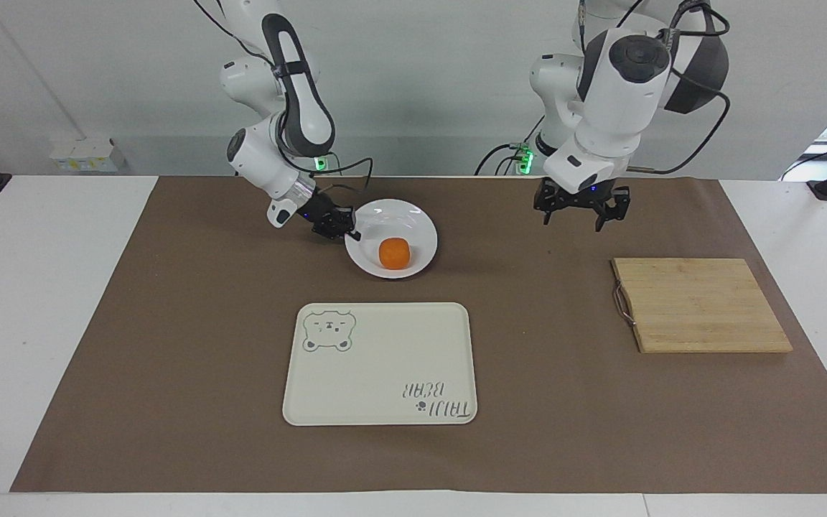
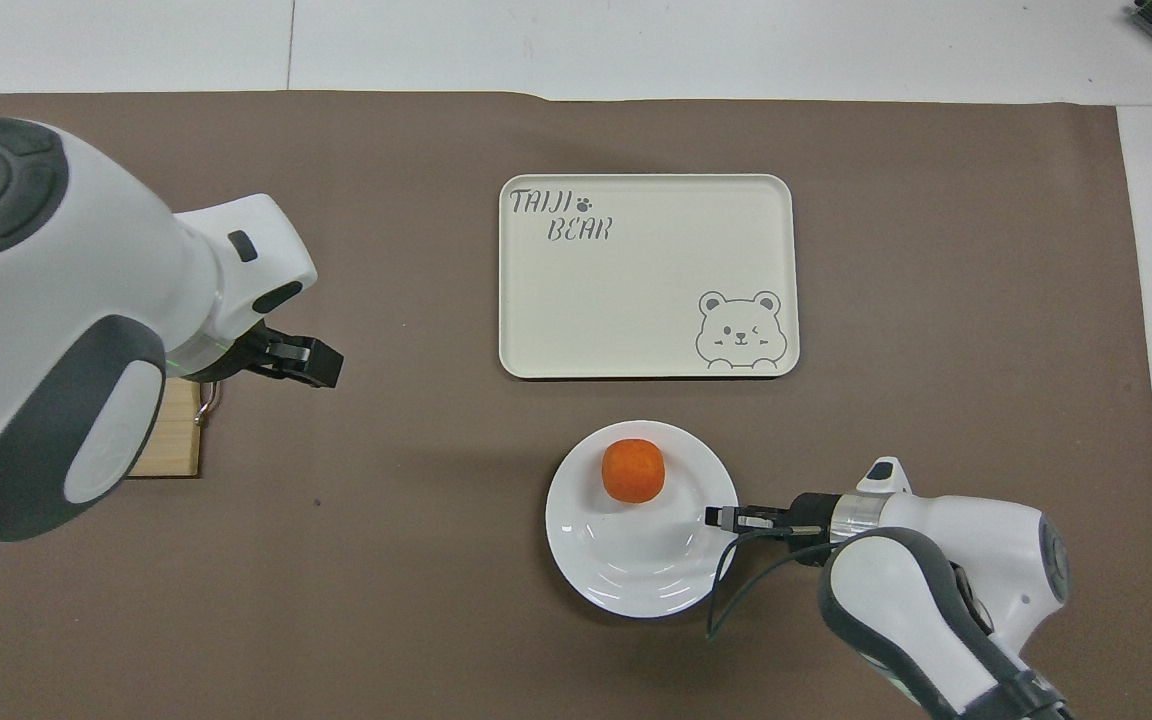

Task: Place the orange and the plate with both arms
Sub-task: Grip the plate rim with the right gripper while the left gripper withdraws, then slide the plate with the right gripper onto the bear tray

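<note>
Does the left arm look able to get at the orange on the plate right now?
Probably yes. The left gripper hangs open over bare mat, and nothing stands between it and the orange; the right gripper sits shut on the plate rim.
</note>
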